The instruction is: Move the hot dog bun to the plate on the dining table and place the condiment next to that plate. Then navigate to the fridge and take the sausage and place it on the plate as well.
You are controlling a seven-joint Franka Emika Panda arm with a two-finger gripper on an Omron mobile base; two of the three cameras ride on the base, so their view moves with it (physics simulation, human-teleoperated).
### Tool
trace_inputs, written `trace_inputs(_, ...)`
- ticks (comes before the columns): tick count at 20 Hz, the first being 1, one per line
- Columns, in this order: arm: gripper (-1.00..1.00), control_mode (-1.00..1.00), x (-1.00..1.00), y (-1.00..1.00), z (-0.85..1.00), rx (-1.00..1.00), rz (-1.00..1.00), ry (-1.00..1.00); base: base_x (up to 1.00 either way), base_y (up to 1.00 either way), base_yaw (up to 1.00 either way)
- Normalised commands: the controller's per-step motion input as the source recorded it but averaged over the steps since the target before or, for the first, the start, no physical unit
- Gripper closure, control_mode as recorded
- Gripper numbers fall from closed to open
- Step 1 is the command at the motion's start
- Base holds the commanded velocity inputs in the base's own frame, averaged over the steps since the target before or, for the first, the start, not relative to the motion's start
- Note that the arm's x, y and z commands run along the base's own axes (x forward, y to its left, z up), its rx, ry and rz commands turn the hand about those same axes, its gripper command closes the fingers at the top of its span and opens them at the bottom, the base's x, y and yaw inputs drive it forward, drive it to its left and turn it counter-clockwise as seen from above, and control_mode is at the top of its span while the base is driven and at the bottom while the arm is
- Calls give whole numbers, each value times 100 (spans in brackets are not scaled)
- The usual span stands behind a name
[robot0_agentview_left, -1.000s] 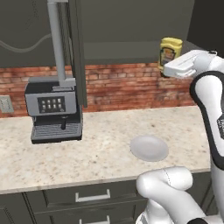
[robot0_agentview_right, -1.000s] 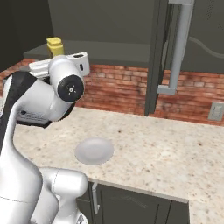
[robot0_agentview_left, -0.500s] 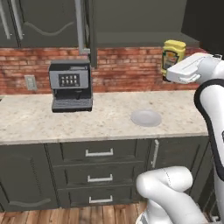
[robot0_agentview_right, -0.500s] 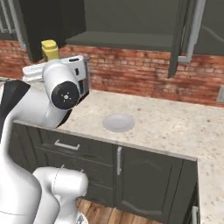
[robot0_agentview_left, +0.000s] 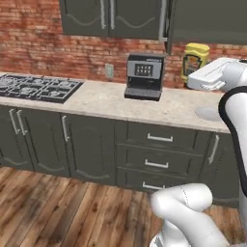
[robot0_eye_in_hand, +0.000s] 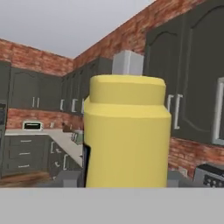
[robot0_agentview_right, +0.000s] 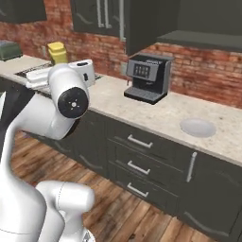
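While raised high above the counter (robot0_agentview_left: 144, 103), grips the condiment (robot0_agentview_left: 194, 60) between the fingers, bottle upright, clear of every surface. Seen from the left base: yellow bottle with dark label just left of the white hand, in front of the brick wall (robot0_agentview_left: 43, 43), below an upper cabinet. Seen from the right base: same bottle (robot0_agentview_right: 57, 52) poking up behind the hand, gripper (robot0_agentview_right: 59, 71) mostly hidden by the white wrist housing. Seen from the hand: bottle (robot0_eye_in_hand: 126, 135) close up, yellow body and stepped shoulder, dark label edge at its lower left (fingertips barely visible as grey stubs at either side of its base).

Elsewhere on the counter: black coffee machine (robot0_agentview_left: 144, 76) against the wall, small white plate (robot0_agentview_right: 198, 127) lying flat to its right, well apart from it. Hob (robot0_agentview_left: 36, 88) set into the counter far left in the left base view. Dark cabinets with drawers (robot0_agentview_left: 157, 152) below, wood floor (robot0_agentview_left: 62, 207) in front. Cabinet run also visible past the bottle in the hand view, along another stretch of brick wall.
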Motion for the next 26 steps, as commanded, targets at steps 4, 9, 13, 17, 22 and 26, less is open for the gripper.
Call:
trace_inputs(4,100,100,0,0,0,0,0,0,-49,84,57)
trace_inputs(9,100,100,0,0,0,0,0,0,-42,82,62)
trace_inputs(13,100,100,0,0,0,0,0,0,-40,81,64)
trace_inputs(17,100,100,0,0,0,0,0,0,-42,81,63)
trace_inputs(22,100,100,0,0,0,0,0,0,-53,78,58)
trace_inputs(26,100,100,0,0,0,0,0,0,-59,82,55)
